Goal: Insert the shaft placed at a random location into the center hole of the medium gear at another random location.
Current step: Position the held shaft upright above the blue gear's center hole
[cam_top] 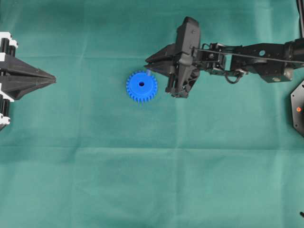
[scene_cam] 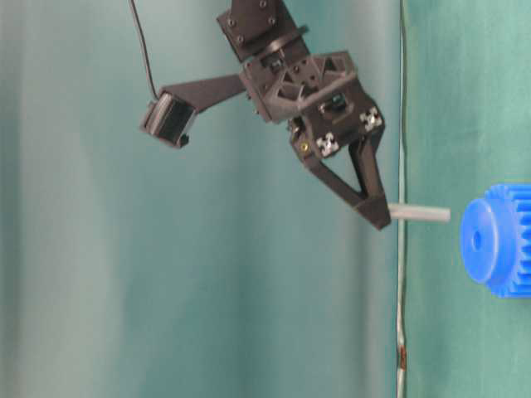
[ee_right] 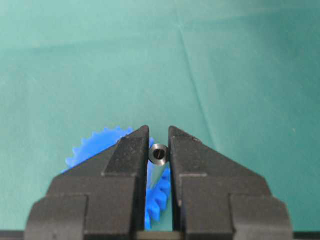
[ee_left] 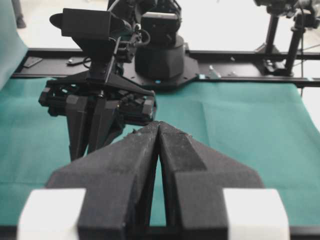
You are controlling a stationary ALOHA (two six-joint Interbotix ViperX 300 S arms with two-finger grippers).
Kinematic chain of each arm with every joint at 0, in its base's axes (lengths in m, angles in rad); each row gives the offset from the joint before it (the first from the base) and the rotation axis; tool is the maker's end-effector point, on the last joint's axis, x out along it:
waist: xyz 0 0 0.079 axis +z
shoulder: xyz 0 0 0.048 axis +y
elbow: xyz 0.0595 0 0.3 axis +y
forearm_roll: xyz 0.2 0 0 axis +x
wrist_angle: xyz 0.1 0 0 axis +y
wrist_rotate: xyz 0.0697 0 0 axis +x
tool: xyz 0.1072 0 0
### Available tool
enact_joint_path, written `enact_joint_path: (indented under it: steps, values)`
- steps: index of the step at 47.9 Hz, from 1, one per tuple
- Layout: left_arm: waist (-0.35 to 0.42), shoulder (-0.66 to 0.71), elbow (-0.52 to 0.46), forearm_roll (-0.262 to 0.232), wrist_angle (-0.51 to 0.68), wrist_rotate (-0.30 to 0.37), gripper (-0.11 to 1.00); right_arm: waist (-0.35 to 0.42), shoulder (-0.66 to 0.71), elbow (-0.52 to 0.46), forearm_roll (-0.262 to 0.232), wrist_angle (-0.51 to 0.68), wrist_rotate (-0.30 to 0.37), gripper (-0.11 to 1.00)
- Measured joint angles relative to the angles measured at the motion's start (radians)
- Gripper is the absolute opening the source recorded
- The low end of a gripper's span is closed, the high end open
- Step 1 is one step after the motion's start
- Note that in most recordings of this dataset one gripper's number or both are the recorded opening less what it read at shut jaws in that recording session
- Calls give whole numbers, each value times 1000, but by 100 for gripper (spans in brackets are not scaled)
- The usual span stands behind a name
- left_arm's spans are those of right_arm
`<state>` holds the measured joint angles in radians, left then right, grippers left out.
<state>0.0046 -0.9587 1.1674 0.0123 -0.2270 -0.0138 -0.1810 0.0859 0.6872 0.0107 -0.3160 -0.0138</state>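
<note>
The blue medium gear lies flat on the green cloth, its dark center hole facing up. My right gripper hovers just above and beside the gear's far right rim, shut on the silvery shaft. The shaft sticks out from the fingertips toward the cloth, its free end short of the gear and off to one side of the hole. In the right wrist view the gear lies partly hidden beneath the fingers. My left gripper rests shut at the left edge, holding nothing.
Green cloth covers the whole table. A black fixture with an orange dot sits at the right edge. The right arm stretches in from the right. Beyond the cloth's far edge are a black rail and the arm's base.
</note>
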Motion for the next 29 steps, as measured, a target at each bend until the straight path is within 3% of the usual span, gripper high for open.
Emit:
enact_joint_path:
  steps: [29]
  values:
    - [0,0,0,0,0,0,0,21,41,-34,0,0,0,12]
